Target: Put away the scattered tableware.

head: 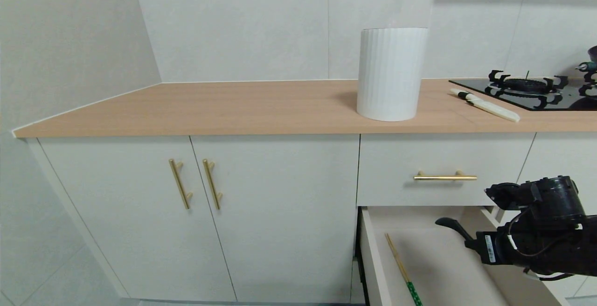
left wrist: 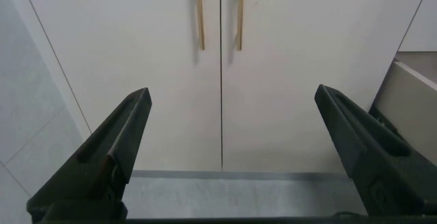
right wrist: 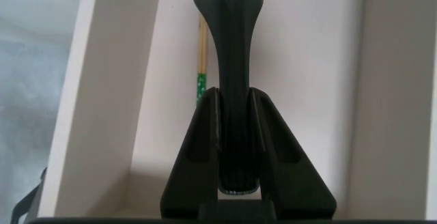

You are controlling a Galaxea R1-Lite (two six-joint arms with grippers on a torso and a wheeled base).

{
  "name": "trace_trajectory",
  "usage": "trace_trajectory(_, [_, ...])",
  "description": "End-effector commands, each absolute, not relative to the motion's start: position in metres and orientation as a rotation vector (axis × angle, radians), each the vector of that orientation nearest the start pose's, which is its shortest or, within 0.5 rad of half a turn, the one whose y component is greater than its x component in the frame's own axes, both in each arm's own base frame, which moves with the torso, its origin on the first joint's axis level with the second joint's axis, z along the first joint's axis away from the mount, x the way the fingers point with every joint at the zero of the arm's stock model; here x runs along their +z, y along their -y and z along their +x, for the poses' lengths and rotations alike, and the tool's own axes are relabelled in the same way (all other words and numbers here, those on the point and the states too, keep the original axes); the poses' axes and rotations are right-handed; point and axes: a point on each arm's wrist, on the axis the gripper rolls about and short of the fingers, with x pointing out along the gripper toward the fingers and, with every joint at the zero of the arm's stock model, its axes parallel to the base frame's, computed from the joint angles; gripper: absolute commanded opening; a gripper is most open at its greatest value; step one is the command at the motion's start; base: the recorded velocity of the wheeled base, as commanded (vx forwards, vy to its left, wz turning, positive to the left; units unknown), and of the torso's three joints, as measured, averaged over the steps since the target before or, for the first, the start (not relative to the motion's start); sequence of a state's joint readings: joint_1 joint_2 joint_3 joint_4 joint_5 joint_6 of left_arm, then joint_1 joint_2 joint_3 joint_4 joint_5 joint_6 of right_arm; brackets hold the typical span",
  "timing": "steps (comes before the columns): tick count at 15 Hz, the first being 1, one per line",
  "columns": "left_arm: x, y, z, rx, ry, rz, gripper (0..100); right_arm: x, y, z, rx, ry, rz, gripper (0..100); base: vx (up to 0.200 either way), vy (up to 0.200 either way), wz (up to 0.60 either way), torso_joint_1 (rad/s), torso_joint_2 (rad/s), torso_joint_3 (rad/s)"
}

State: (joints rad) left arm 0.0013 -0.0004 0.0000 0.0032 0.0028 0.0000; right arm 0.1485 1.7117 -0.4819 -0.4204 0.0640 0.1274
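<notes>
My left gripper (left wrist: 232, 101) hangs low in front of the cabinet doors (left wrist: 287, 60), its jaws wide apart and holding nothing. It is well apart from every piece of tableware.

On the counter stand a white ribbed container (head: 391, 73) and, to its right, a knife (head: 487, 104) lying slantwise just beside the hob (head: 527, 92).

Below, the drawer (head: 371, 250) is pulled out, and the chopsticks (head: 401, 268) lie in it near its left wall.

My right gripper (right wrist: 232, 98) is clamped on a black utensil (right wrist: 227, 19); what kind, I cannot tell. It hangs over the drawer, its long axis about parallel to the chopsticks, which lie to its left. I judge the drawer floor lies directly under it, so the right arm has only to lower and let go.
</notes>
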Motion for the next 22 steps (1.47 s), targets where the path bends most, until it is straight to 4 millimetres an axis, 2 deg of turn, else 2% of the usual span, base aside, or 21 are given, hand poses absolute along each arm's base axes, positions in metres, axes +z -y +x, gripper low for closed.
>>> trace_trajectory(1, [0.075,0.0,-0.023,0.005,-0.003,0.0,100,0.08,-0.038,0.241,0.148,-0.837,0.085,0,0.0,0.0,0.0,0.0,0.0,0.0])
trace_trajectory(4, [0.075,0.0,-0.023,0.005,-0.003,0.0,100,0.07,-0.039,0.247,0.146,-0.854,0.085,0,0.0,0.0,0.0,-0.05,0.04,0.053])
trace_trajectory(11, [0.075,0.0,-0.023,0.005,-0.003,0.0,100,0.003,-0.044,0.289,0.086,-0.934,0.058,0,0.0,0.0,0.0,-0.026,0.04,0.025])
trace_trajectory(15, [0.075,0.0,-0.023,0.005,-0.003,0.0,100,-0.033,-0.058,0.305,0.056,-1.004,-0.009,0,0.0,0.0,0.0,0.0,0.0,0.0])
trace_trajectory(18, [0.075,0.0,-0.023,0.005,-0.003,0.0,100,-0.046,-0.067,0.309,0.036,-1.117,-0.065,0,0.0,0.0,0.0,0.0,0.0,0.0])
trace_trajectory(22, [0.075,0.0,-0.023,0.005,-0.003,0.0,100,-0.041,-0.068,0.314,0.004,-1.198,-0.092,0,0.0,0.0,0.0,0.0,0.0,0.0])
